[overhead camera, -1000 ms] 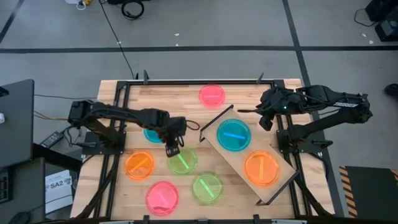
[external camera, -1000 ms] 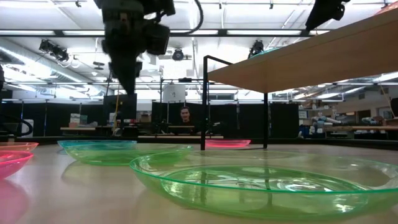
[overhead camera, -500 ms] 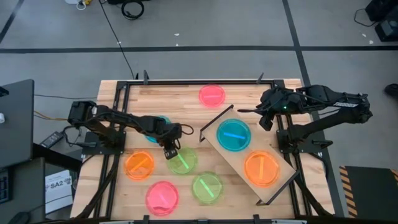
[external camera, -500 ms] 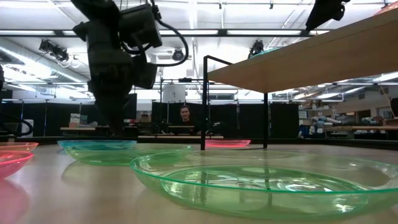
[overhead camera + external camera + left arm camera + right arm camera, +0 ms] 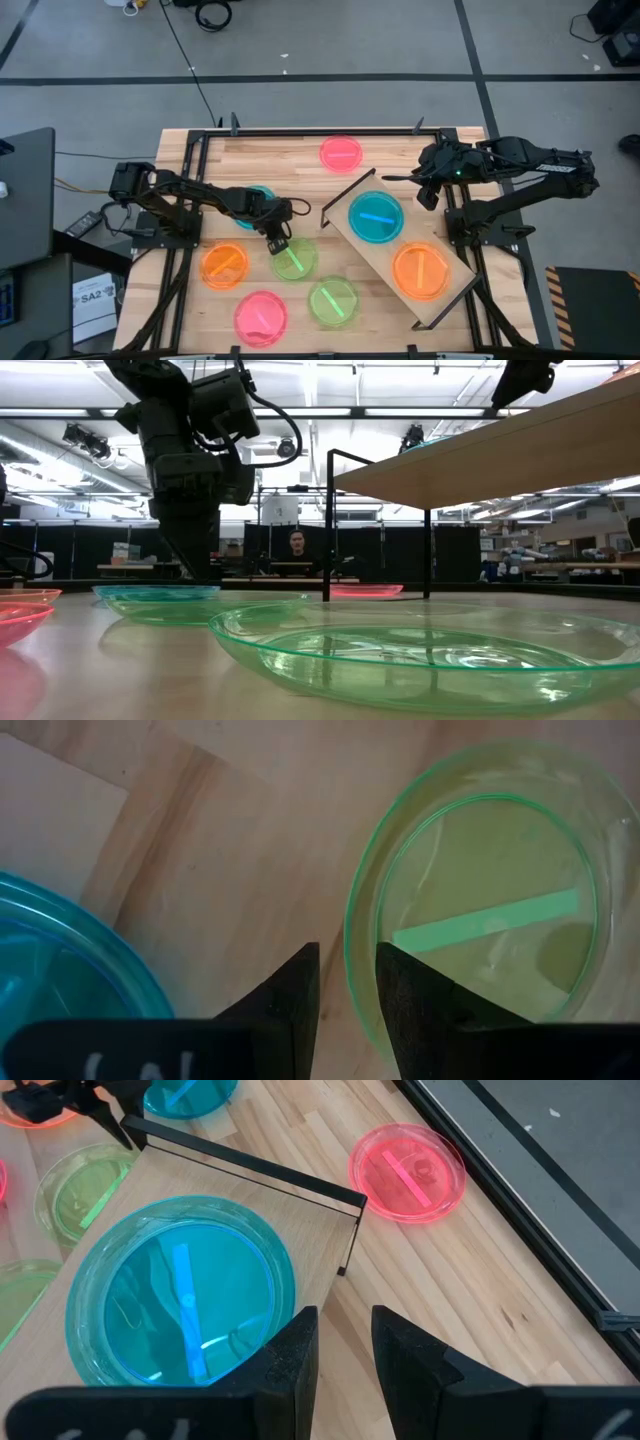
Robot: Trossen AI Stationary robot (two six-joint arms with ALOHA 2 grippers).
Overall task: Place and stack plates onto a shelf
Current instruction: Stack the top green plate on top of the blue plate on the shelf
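My left gripper (image 5: 276, 243) (image 5: 347, 965) is down at the table, open by a narrow gap. One finger stands inside and one outside the rim (image 5: 352, 935) of a green plate (image 5: 295, 260), on the side facing a blue plate (image 5: 248, 203) that my arm partly covers. On the table lie an orange plate (image 5: 224, 265), a pink plate (image 5: 260, 317), a second green plate (image 5: 333, 300) and a far pink plate (image 5: 340, 152). The shelf (image 5: 378, 258) carries a blue plate (image 5: 376, 217) and an orange plate (image 5: 420, 270). My right gripper (image 5: 428, 195) (image 5: 345, 1330) waits above the shelf's far end, narrowly open. My left gripper comes at the green plate's rim (image 5: 352, 935) from above, pointing down, one finger on either side of it. The plate lies flat on the table. Whether the fingers (image 5: 400, 990) touch the rim, I cannot tell.
The shelf stands slantwise on the table's right half, its black wire frame (image 5: 347, 193) rising at the far-left end. The low view shows its plank (image 5: 500, 450) overhead and a person (image 5: 297, 545) in the room behind. Bare wood lies between the far pink plate and the shelf.
My left gripper has come down from above the table until its fingertips reach the green plate's rim, most of the drop in the first half second. The plates have kept their places. The right arm has kept still.
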